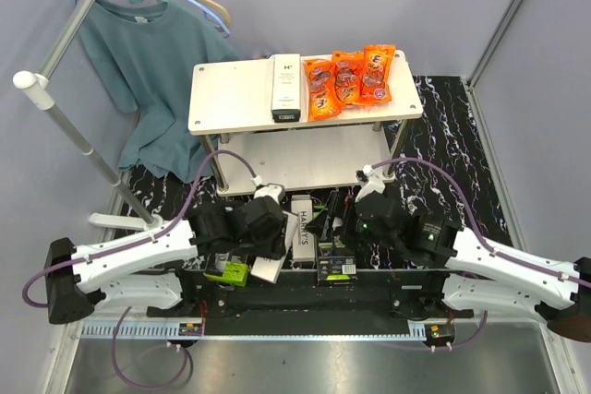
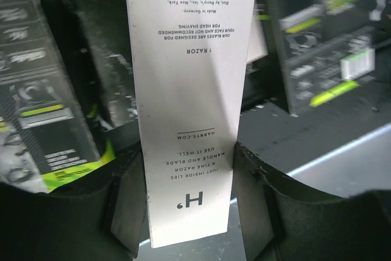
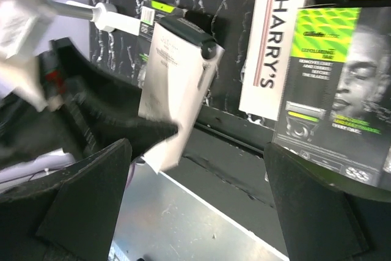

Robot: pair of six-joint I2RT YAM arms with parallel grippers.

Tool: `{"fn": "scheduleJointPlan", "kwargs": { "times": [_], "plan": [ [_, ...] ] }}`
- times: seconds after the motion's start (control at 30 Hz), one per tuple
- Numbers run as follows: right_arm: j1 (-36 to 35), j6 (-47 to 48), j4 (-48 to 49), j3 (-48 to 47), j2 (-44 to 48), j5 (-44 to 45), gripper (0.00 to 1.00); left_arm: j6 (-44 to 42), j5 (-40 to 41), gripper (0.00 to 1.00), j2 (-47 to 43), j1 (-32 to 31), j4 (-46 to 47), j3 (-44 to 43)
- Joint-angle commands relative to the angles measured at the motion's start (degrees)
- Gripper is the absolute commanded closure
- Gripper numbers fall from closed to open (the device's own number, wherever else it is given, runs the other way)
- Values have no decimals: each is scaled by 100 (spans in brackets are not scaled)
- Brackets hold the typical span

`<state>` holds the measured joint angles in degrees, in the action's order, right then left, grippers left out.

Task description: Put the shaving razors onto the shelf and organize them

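Note:
My left gripper [image 2: 189,206] is shut on a slim white razor box [image 2: 189,102] marked "H", held lengthwise between both fingers [image 2: 253,200] just above the near table edge. From above, that gripper [image 1: 266,244] and its box [image 1: 268,269] sit left of centre. My right gripper [image 3: 201,212] stands wide open with nothing between its fingers; from above, the right gripper [image 1: 334,220] is right of centre. A white HARRY'S box [image 3: 275,47] and a black and green razor box [image 3: 339,90] lie ahead of it. Another white razor box [image 1: 286,88] lies on the shelf's top board [image 1: 231,89].
Orange snack packets [image 1: 349,80] lie on the right half of the top board. A second black and green box [image 1: 228,271] lies beside the left gripper. A teal shirt [image 1: 152,62] hangs on a rack at the back left.

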<state>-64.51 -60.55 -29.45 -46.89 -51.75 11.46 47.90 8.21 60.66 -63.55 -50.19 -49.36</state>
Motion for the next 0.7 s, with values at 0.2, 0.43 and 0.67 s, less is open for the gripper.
{"fn": "scheduleJointPlan", "kwargs": {
  "times": [0.2, 0.43, 0.67],
  "plan": [
    [-44, -237, 1064, 505, 68, -399, 0, 264, 612, 80, 499, -931, 344, -1224],
    [-44, -483, 1196, 752, 174, -470, 0, 176, 726, 79, 570, -1028, 414, -1594],
    [-44, -624, 1397, 1033, 490, -303, 2, -87, 323, 77, 420, -1028, 817, -1709]
  ]
}}
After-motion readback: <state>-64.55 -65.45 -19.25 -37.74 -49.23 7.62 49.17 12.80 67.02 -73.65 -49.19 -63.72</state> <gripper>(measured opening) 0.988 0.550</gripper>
